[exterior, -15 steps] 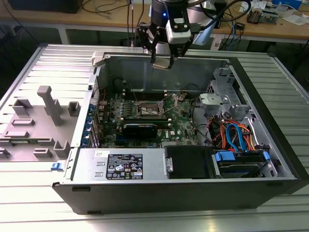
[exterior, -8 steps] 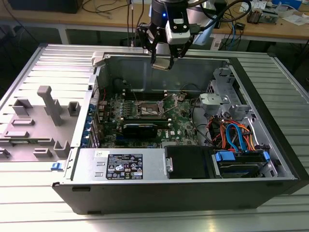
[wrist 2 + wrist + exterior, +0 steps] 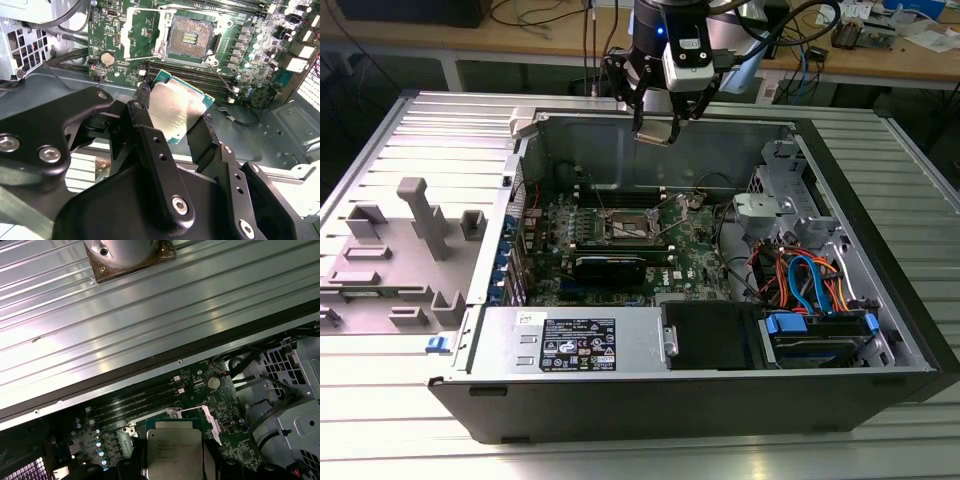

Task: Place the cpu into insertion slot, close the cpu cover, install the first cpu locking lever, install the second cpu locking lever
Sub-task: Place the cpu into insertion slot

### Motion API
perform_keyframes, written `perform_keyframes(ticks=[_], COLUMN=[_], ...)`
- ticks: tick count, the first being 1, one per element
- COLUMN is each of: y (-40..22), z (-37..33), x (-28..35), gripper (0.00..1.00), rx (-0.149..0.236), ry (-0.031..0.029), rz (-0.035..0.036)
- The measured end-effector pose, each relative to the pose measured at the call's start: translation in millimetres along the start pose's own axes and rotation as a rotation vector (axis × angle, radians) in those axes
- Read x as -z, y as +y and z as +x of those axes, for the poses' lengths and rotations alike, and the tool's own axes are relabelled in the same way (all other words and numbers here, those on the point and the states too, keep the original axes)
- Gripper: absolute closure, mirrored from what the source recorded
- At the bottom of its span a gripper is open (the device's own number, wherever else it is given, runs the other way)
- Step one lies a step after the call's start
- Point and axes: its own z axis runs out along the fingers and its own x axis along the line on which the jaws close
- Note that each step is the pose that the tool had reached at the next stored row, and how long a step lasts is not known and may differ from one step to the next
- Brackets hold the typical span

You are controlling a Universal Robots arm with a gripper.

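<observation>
Ribbed metal tabletop [image 3: 380,440] stretches under an open computer case [image 3: 880,330] lying on its side, and behind it we see a wooden bench [image 3: 550,40] strewn with cables. On the exterior view's left, a grey moulded fixture [image 3: 395,250] sits on the table beside the case. We find the gripper [image 3: 655,125] hanging above the far wall of the case, its jaws clamped on opposite edges of the cpu [image 3: 655,133], which is well clear of the motherboard [image 3: 695,245]. In the second wrist view the black fingers [image 3: 144,95] pinch the cpu [image 3: 175,111] on two sides, its silver-grey top tilted toward us and its green rim showing. Beyond it lies the insertion slot [image 3: 192,37], bare, with its dark brownish centre exposed, and the cpu cover [image 3: 129,32] stands swung open just beside it. Long black memory slots [image 3: 200,75] run between the chip and the socket in that view. In the first wrist view the cpu [image 3: 172,455] shows flat with the motherboard behind it. Near the front of the case we note a black graphics card [image 3: 610,265], a labelled power supply [image 3: 575,345], and blue and orange cables [image 3: 810,285].
</observation>
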Motion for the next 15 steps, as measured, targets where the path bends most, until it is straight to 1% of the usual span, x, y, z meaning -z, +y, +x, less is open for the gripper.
perform_keyframes(ticks=[4,6,12,15], y=[0.0,-0.1,-4.1,-4.2], z=[0.0,0.0,-1.4,-1.5], x=[0.0,-0.5,-1.0,-1.7], gripper=[0.46,0.46,0.46,0.46], rx=[-0.003,-0.038,-0.051,-0.091], ry=[-0.0003,-0.0034,-0.0048,-0.0083], rz=[0.0002,-0.0003,-0.0002,-0.0004])
